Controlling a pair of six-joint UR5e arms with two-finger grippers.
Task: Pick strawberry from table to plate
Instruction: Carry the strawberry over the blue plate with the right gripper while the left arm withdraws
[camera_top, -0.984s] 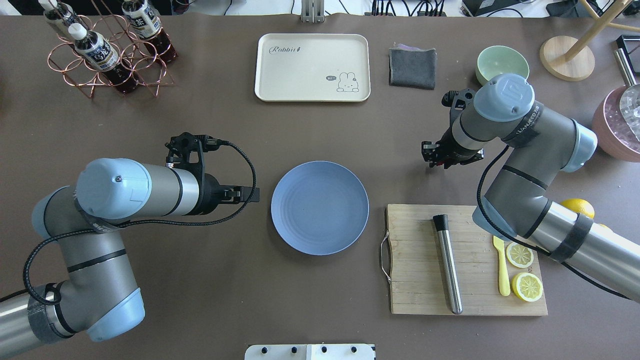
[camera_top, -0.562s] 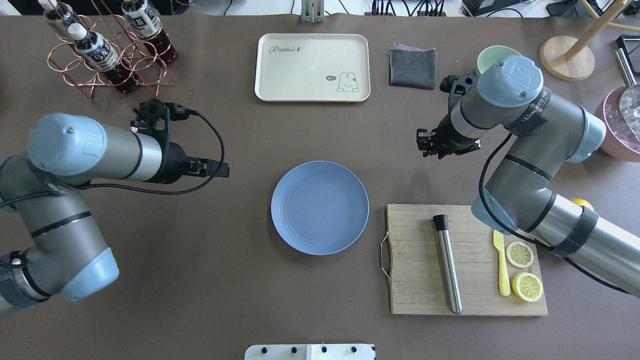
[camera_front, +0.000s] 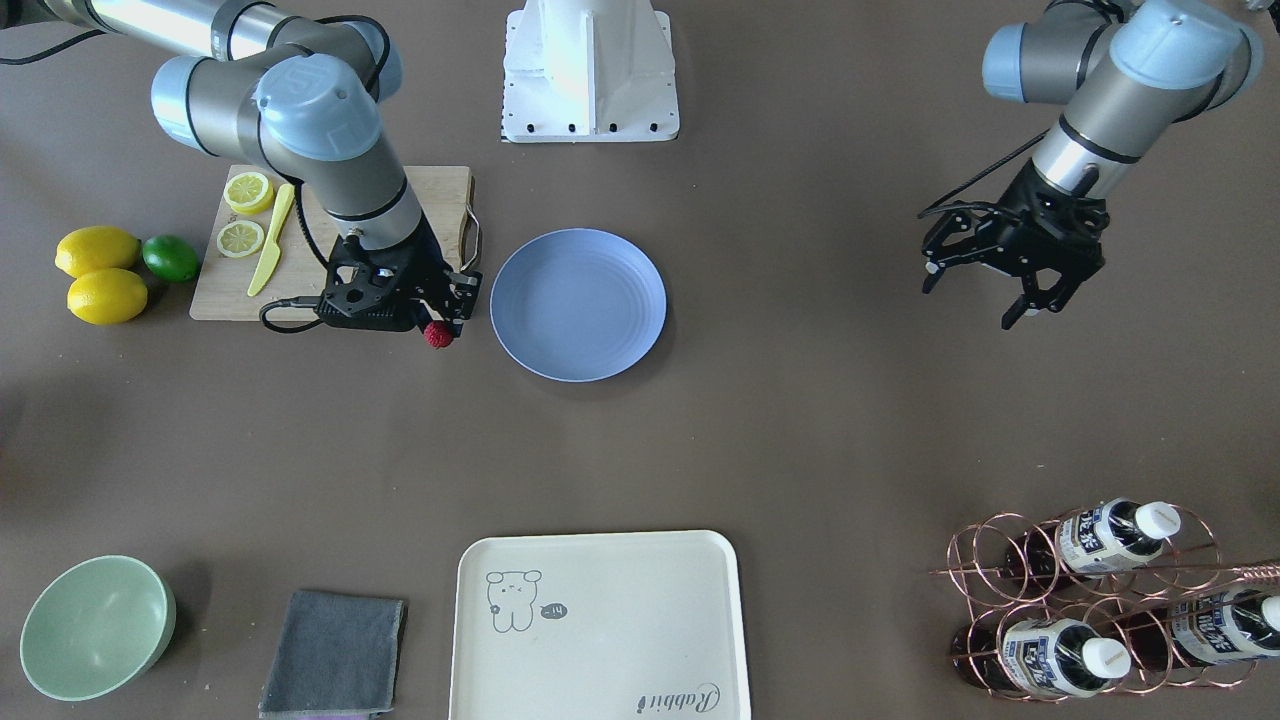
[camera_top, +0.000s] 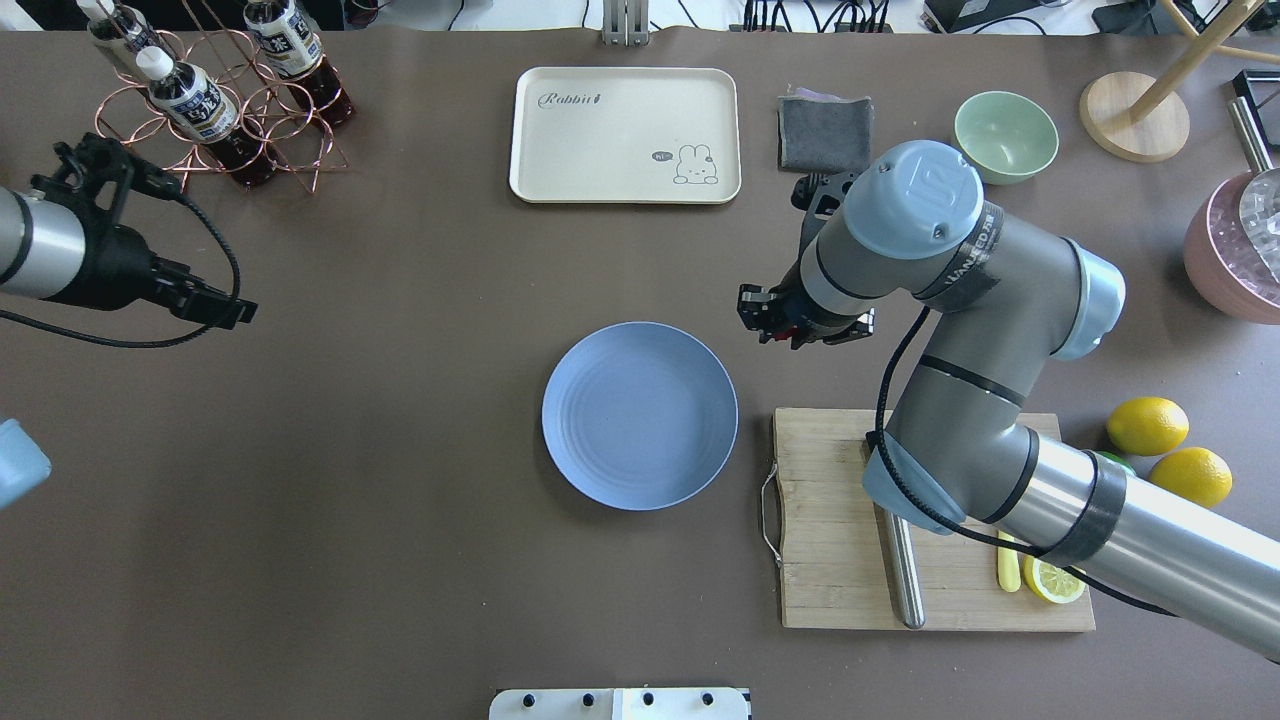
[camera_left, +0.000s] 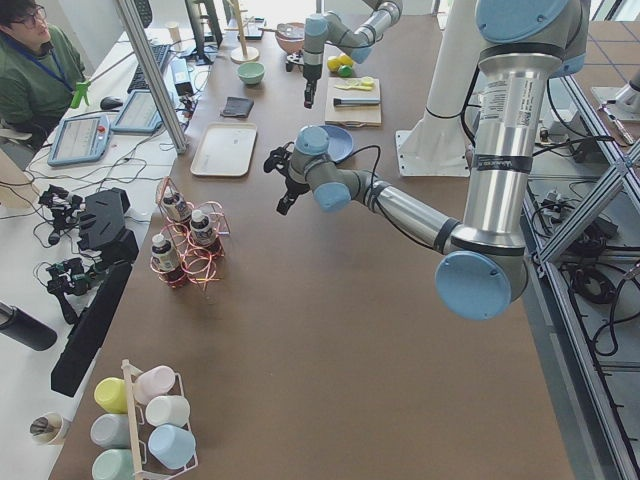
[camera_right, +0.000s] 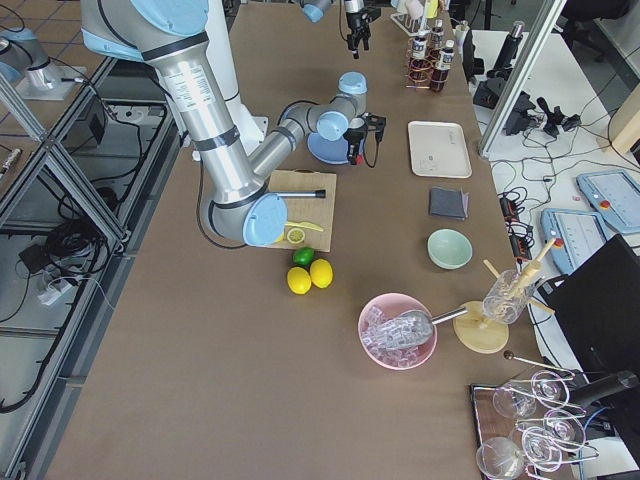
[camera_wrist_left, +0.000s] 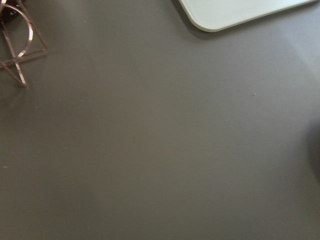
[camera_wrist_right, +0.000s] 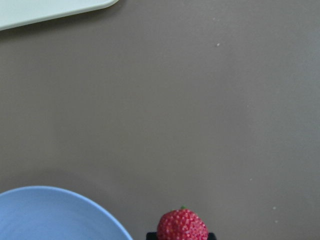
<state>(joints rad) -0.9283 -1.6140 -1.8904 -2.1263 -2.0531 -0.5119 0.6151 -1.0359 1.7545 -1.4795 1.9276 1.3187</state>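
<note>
1. The strawberry (camera_front: 437, 336) sits pinched in the right claw (camera_front: 441, 322), over the counter (camera_front: 800, 420) and just beside the plate (camera_front: 578, 303).
2. This looks like the carrying step; next, the claw should move over the plate's middle, lower and release.
3. The left claw (camera_front: 975, 292) is spread wide, empty and well apart.

We see the strawberry (camera_front: 437, 336), small, bumpy and bright red with a speck of green on top, pinched in the right tool (camera_front: 441, 324) just beside the plate (camera_front: 578, 304) but not over it. The plate is round, pale blue, faintly ringed, and lies flat on the brown-grey surface (camera_front: 800, 400).
</note>
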